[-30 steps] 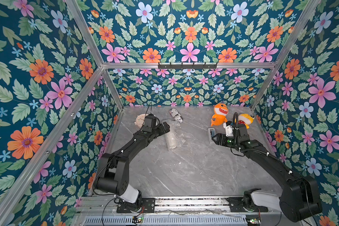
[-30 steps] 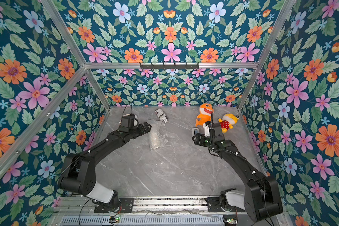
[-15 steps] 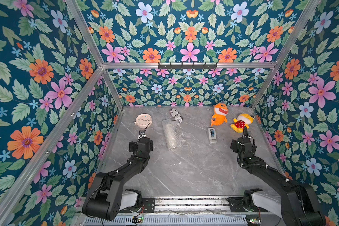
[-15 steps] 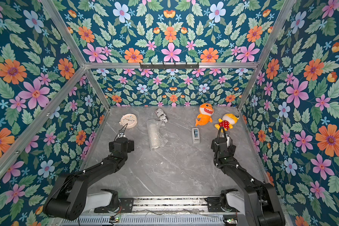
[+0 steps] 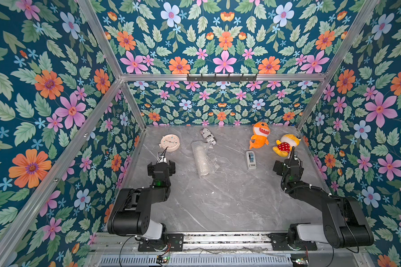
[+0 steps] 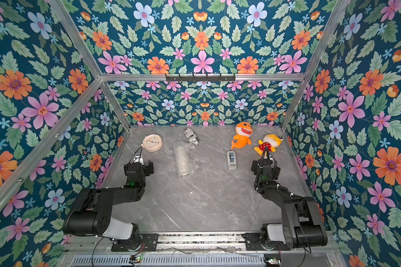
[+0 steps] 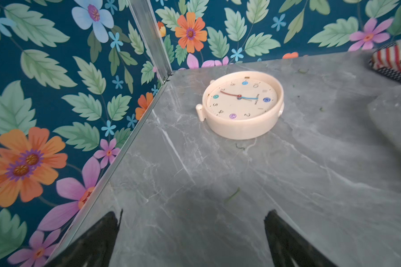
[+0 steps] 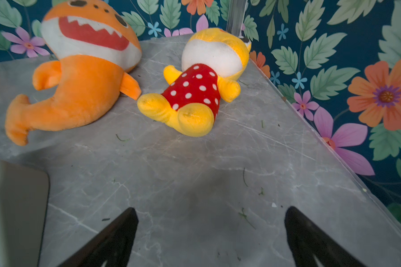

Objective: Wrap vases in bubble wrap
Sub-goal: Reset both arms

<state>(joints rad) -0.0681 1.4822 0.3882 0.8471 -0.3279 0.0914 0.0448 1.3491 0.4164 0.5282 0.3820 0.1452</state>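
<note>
Desk (image 5: 218, 208): grey marble slab inside flowered walls. All loose items sit in its far half.

Arms: both folded low near their bases. Left hand (image 5: 161, 163) is spread and empty; the left wrist view shows both fingers (image 7: 97, 240) wide apart over bare desk. Right hand (image 5: 287, 165) is likewise spread with nothing between its fingers (image 8: 116, 238).

Bubble wrap (image 5: 203, 159): a rolled tube lying flat mid-desk, seen in both top views. Its long axis runs far-to-near, with the near end drifting slightly toward the right arm's side. A loose crinkled flap (image 5: 213, 161) sticks out on that same side. The vase cannot be made out separately through the wrap; judging from the tube's firm round shape, it is inside.

Key relation: the roll lies to the left hand's right at about the same depth, near but apart. The right hand is well apart from it, and the tape dispenser (image 5: 251, 159) stands between them. Judgement: the left arm has the shorter reach, while the flap faces the right arm. The wrap looks essentially done.

Orange shark plush (image 5: 259, 136) and yellow plush (image 5: 285, 144): far right corner.

Clock (image 5: 170, 142): face up, beyond the left hand.

Small striped item (image 5: 208, 136): just past the roll's far end; I cannot identify it.
</note>
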